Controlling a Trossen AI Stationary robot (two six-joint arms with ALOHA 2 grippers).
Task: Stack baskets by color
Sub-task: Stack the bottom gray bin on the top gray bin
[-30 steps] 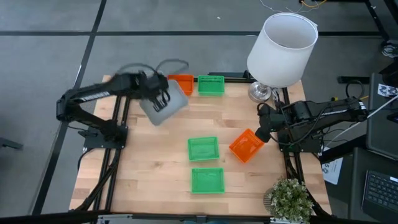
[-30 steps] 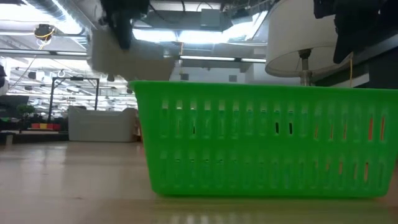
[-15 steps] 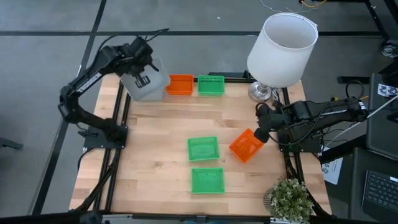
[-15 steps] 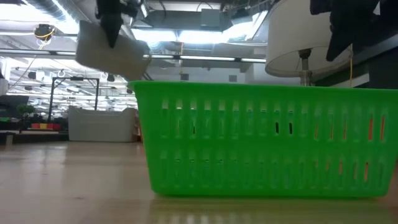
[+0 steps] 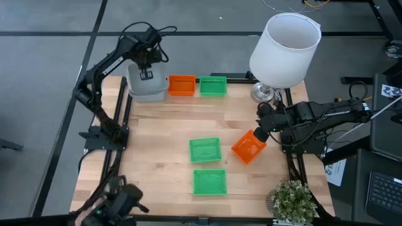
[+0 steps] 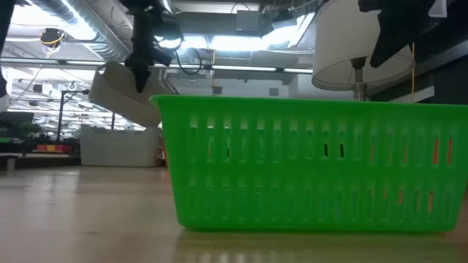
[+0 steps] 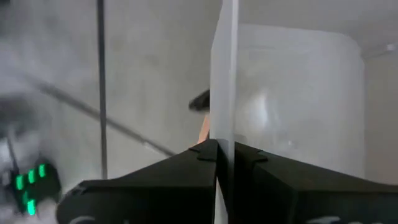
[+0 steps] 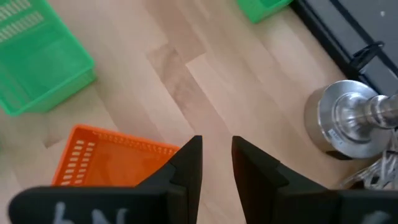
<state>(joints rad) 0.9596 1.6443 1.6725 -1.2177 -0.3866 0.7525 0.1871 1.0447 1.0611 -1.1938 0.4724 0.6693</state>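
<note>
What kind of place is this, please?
Probably a robotics lab or workshop: a wooden table on a dark metal frame, grey floor around it, a laptop beside it, and ceiling ducts and strip lights in the large hall behind.

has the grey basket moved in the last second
Yes. The left gripper carried the grey basket toward the table's far left corner, beside the orange basket.

Ahead of my right gripper (image 8: 214, 163) bare wood lay open between the orange basket (image 5: 249, 147) just beside my fingers and the lamp base (image 8: 349, 123) on the other side. Two green baskets (image 5: 205, 150) blocked the table's middle. My left gripper (image 5: 145, 75), clamped on the grey basket (image 5: 146, 86), had an orange basket (image 5: 182, 85) close alongside.
</note>
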